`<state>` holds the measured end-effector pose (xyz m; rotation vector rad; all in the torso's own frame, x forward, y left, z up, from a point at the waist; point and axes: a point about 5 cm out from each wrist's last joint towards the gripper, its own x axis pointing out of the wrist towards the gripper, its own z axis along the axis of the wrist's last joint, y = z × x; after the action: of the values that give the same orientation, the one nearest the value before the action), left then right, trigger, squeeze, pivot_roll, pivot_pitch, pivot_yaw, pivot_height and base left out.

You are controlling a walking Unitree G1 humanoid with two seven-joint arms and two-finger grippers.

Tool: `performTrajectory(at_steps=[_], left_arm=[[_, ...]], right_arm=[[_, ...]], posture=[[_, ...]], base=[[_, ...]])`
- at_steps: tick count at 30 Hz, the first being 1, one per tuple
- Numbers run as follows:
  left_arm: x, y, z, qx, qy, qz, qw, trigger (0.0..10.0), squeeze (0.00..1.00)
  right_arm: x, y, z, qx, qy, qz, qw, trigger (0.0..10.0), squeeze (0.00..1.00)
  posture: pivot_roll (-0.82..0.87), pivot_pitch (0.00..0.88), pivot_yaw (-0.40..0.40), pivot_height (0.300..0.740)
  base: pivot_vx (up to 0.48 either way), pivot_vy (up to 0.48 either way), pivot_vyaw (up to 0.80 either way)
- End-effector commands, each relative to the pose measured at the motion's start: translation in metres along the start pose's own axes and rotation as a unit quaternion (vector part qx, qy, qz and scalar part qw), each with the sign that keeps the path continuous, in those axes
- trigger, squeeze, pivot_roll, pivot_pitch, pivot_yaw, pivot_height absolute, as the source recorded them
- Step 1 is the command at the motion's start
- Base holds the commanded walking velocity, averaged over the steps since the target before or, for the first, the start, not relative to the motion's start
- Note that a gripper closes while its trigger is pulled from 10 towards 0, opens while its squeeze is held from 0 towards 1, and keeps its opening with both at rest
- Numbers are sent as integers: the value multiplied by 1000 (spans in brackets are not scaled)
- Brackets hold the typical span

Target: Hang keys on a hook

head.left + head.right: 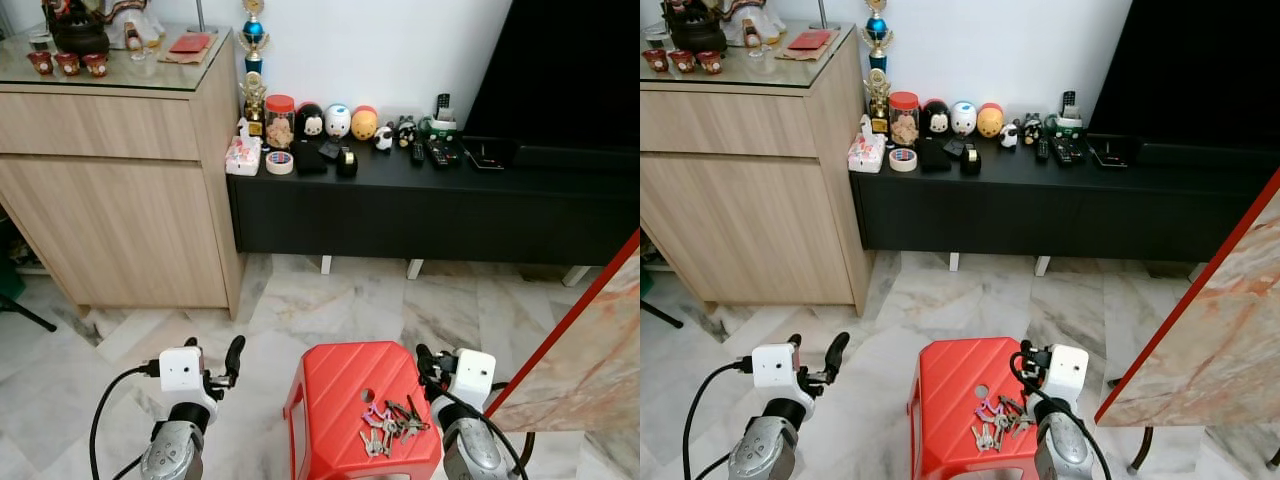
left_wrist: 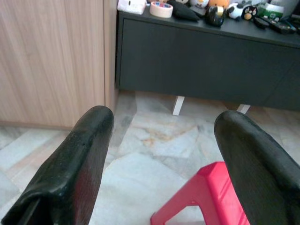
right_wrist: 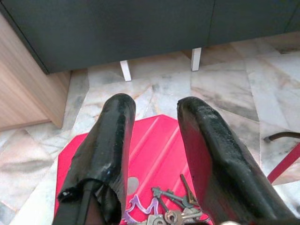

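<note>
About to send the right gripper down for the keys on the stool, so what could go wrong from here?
1. The keys lie splayed flat in a loose bunch on the red stool; the open right gripper may pinch only one key and let the rest swing.
2. They sit near the stool's right side, so a nudge could push them off.
3. The stool looks light; pressing down may shift it on the marble floor.
</note>
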<state>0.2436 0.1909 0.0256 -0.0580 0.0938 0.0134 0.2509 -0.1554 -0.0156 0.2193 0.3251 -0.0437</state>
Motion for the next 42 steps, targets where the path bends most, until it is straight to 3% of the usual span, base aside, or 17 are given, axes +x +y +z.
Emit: performTrajectory(at_steps=[1,22,42], left_arm=[[1,-3,0,-1,4,-3,1000,10000,0],[2,-5,-5,2,23,-8,1000,10000,0],[3,-9,-6,-7,29,-18,999,10000,0]], right_arm=[[1,-1,1,-2,2,1,1000,10000,0],[-1,5,-3,-13,11,24,1000,10000,0],[-3,0,-12,-10,33,16,999,10000,0]], posture=[[23,13,-108,659],[23,20,-107,654],[22,20,-106,654]], base=[[0,0,0],[0,0,0],[0,0,0]])
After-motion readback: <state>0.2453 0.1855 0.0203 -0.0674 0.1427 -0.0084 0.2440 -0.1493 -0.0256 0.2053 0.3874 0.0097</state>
